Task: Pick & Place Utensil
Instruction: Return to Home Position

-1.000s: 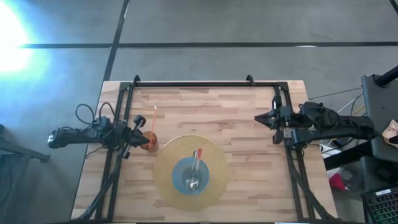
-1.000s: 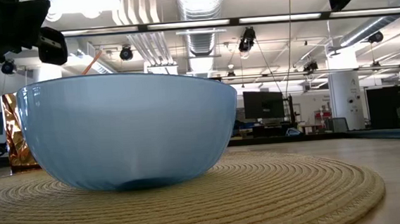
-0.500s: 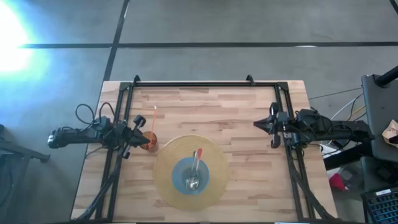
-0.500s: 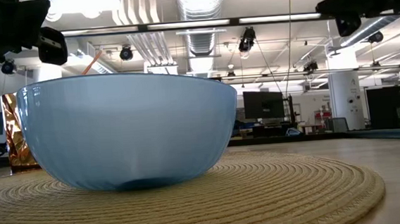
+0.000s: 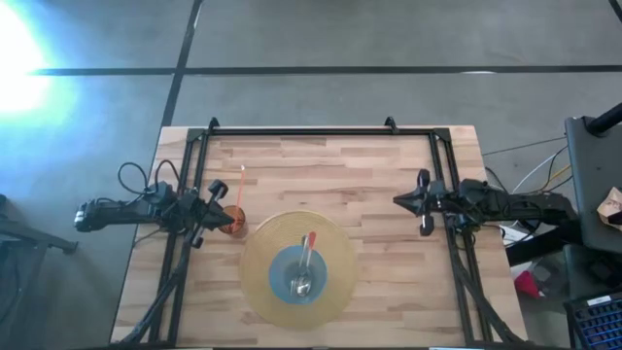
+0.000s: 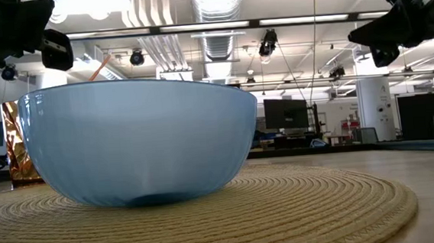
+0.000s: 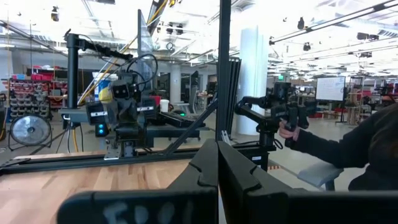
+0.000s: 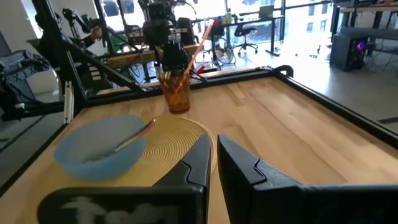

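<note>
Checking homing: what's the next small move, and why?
Probably let the right gripper finish its small move down, and keep the left gripper still. It sits beside the brown cup; the orange straw stands inside, utensils lie in the blue bowl, and the right gripper is far off.

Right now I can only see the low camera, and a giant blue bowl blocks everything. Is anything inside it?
Observer: Yes. From above, the blue bowl holds a silver fork and an orange spoon.
Operator: Where does that shiny cup stand?
Observer: The brown cup, with the orange straw in it, stands just off the mat, on the bare table, as far as I can tell.
Operator: Are the robot's hands holding anything?
Observer: No. The left gripper, beside the cup, and the right gripper, over the table's right side, both have their jaws shut on nothing.
</note>
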`<state>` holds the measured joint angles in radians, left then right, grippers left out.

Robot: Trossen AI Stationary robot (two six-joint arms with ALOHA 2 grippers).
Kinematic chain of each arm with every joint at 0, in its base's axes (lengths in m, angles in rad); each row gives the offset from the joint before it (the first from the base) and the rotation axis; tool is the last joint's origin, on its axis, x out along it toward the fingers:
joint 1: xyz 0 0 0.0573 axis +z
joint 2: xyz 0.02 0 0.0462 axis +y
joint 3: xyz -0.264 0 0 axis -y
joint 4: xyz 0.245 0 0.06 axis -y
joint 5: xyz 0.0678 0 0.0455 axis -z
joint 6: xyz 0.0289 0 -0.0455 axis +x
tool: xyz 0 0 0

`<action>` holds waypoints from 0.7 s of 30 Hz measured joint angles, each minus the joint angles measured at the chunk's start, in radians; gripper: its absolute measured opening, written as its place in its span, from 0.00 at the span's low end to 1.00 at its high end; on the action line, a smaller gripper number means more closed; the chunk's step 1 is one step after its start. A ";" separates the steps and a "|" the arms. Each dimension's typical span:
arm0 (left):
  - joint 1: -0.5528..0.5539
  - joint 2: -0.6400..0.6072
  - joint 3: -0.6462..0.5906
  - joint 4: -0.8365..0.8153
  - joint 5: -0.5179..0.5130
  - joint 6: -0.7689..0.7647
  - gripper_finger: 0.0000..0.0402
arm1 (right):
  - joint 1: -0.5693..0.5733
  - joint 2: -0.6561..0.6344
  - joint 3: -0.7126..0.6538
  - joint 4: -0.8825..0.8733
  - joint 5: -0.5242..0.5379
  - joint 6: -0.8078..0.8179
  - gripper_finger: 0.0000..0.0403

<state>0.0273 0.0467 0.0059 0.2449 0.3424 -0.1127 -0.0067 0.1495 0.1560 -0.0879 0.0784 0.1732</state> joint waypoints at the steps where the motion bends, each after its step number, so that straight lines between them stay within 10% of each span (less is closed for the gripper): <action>1: 0.000 0.000 0.000 0.000 0.000 0.000 0.00 | 0.000 -0.005 -0.008 0.002 0.000 0.004 0.07; 21: 0.000 0.000 0.000 0.000 0.000 0.000 0.00 | 0.000 -0.015 -0.147 0.173 -0.001 0.001 0.07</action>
<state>0.0274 0.0467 0.0055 0.2451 0.3424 -0.1127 -0.0067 0.1349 0.0090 0.0855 0.0778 0.1740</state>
